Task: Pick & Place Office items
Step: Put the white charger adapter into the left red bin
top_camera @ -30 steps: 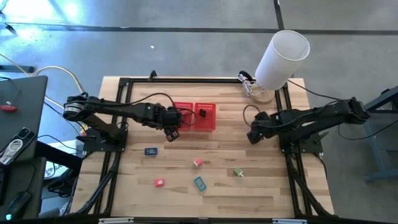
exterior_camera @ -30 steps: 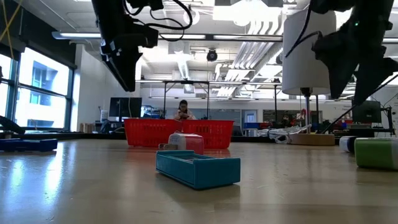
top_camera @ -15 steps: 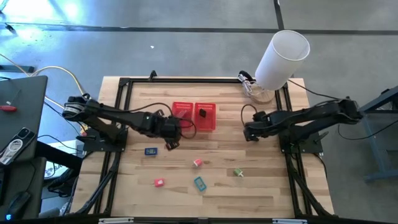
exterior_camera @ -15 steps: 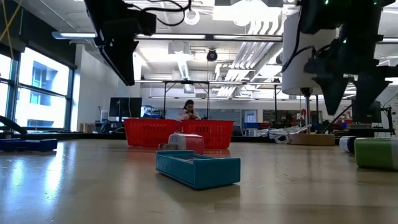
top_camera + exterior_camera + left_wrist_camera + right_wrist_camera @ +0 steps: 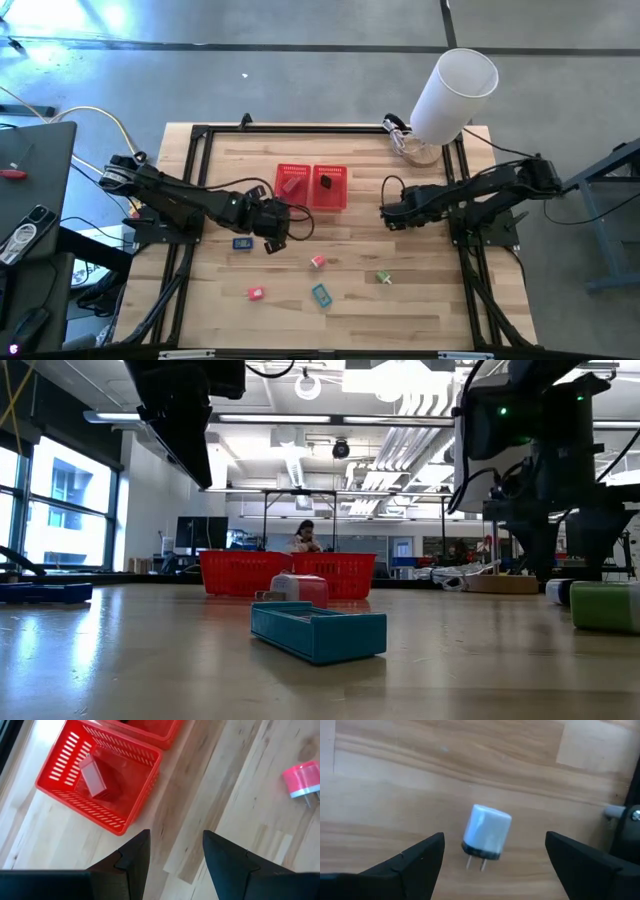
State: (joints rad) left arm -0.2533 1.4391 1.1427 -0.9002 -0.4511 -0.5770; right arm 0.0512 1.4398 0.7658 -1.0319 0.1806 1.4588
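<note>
- A red mesh basket (image 5: pixel 313 187) with two compartments sits toward the far middle of the wooden table (image 5: pixel 220 300), apparently as the drop-off point for the small office items.
- Two items already lie inside it: a red-pink block (image 5: pixel 93 775) in the left compartment and a black item (image 5: pixel 326 183) in the right one.
- Five items wait loose on the boards, nearer than the basket: a dark blue piece (image 5: pixel 241 242) at the left, a pale pink one (image 5: pixel 318 262) near the middle, a red-pink one (image 5: pixel 255 293) and a teal tray (image 5: pixel 320 294) nearest the front edge, and a green plug (image 5: pixel 383 277) toward the right.
- They lie well apart from one another, which should let each be picked singly.
- The left gripper (image 5: pixel 274 226) hangs above bare wood just near of the basket's left compartment, between the basket and the dark blue piece; its fingers (image 5: pixel 134 856) stand part-way apart and hold nothing.
- The right gripper (image 5: pixel 390 216) hovers to the right of the basket, its jaws spread wide and empty, pointing down at a white plug (image 5: pixel 486 836) with a black band, which lies between its fingers in the wrist view but apart from both.
- A big white cylinder (image 5: pixel 452 93) stands at the far right corner, clear of both arms.
- A person (image 5: pixel 304 536) shows in the room beyond the basket.
</note>
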